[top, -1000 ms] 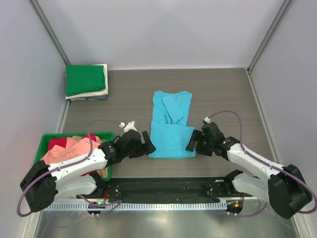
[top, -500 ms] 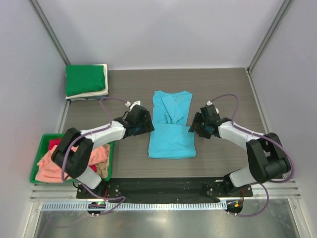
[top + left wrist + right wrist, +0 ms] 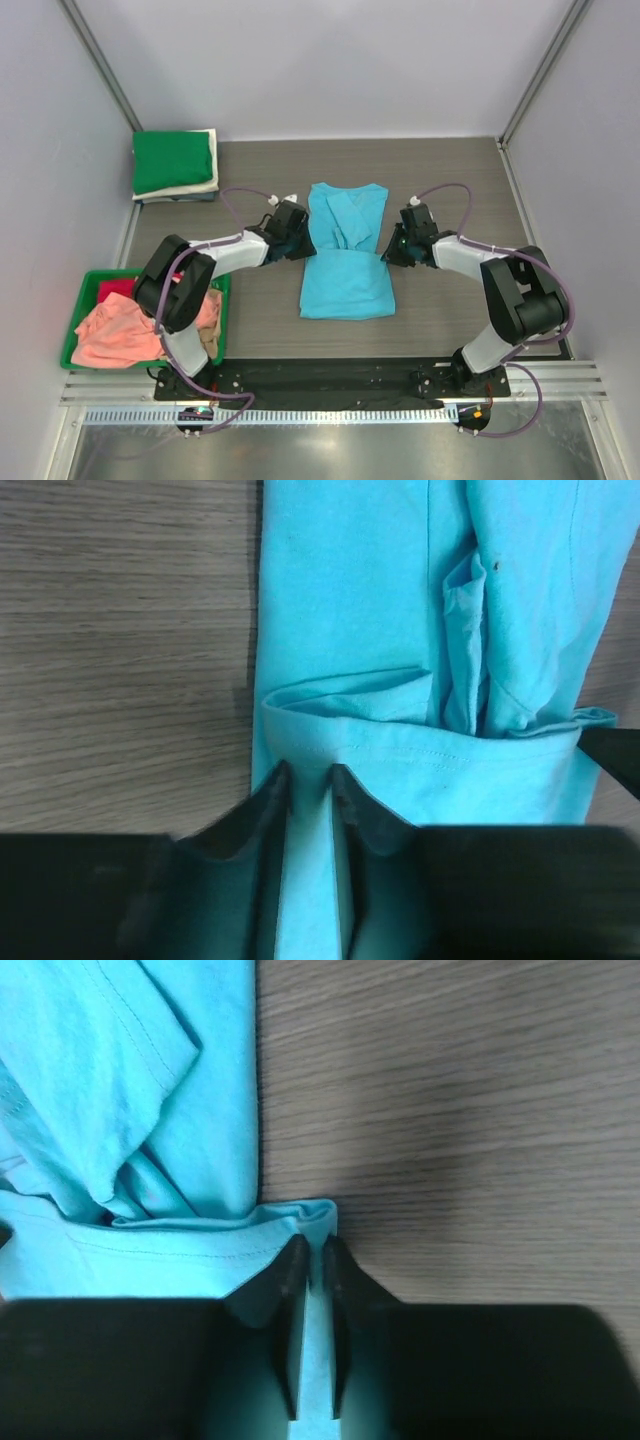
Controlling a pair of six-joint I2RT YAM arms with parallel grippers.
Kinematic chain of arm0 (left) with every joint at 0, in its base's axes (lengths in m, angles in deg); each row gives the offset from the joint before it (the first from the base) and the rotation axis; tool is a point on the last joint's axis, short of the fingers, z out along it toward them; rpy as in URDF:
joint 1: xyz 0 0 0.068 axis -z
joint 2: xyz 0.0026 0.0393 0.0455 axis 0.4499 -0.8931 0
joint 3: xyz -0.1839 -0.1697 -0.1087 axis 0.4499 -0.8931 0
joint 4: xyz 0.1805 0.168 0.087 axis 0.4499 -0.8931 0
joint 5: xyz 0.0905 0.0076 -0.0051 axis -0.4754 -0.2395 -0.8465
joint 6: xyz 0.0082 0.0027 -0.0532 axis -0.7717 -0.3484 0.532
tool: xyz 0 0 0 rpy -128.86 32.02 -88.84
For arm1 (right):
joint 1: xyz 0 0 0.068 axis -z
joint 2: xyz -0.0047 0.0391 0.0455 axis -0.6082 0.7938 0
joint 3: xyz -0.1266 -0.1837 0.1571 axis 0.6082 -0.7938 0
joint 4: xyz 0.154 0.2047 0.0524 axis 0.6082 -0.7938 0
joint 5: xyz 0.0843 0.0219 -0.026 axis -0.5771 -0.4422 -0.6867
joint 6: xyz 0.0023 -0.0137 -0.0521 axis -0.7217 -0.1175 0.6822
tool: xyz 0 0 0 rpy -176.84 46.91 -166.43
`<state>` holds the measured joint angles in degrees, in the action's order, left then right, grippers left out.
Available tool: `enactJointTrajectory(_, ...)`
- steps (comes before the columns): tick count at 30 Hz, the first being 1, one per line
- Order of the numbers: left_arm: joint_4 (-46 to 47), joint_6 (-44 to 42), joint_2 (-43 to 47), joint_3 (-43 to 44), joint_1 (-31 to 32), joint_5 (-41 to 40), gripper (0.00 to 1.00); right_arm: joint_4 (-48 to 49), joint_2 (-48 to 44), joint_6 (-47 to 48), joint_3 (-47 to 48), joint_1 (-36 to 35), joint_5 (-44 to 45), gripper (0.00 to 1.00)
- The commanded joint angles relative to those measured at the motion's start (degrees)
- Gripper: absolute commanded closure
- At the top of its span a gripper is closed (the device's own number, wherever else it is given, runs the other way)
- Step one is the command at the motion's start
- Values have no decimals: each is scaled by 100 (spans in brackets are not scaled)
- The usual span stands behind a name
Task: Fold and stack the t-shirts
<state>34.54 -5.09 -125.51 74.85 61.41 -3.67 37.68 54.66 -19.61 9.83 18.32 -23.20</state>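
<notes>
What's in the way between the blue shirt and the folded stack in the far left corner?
The left gripper, with its purple cable, is between the sky-blue shirt and the folded stack. The left gripper and right gripper pinch the shirt's hem.

left gripper (image 3: 310, 792): jaws pinching folded hem | sky-blue t-shirt (image 3: 350, 610): flat, hem doubled back | table (image 3: 120, 630): wood-grain, at left

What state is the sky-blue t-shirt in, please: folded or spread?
Partly folded: the sky-blue t-shirt has sleeves tucked in, hem doubled up.
</notes>
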Motion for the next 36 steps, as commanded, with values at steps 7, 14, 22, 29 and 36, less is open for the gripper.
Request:
enactJointTrajectory(7,-33,-256,151,448,-66,3,100,-151,-108,264,332,77,-71,99)
enactJointTrajectory(14,-780,-336,1466,598,-22,-68,100,-1091,-1363,467,771,-11,-360,99)
enactJointTrajectory(22,-2116,6,4077,-148,925,-279,100,-2603,-4137,292,351,-704,-1142,99)
enactJointTrajectory(29,-2715,1693,7126,-2358,2560,-279,97,-4139,-6944,-649,-564,-1083,-2003,87)
enactJointTrajectory(36,-2732,1705,9678,-3304,2975,-40,40,-4257,-7370,-658,-195,-1083,-1971,13)
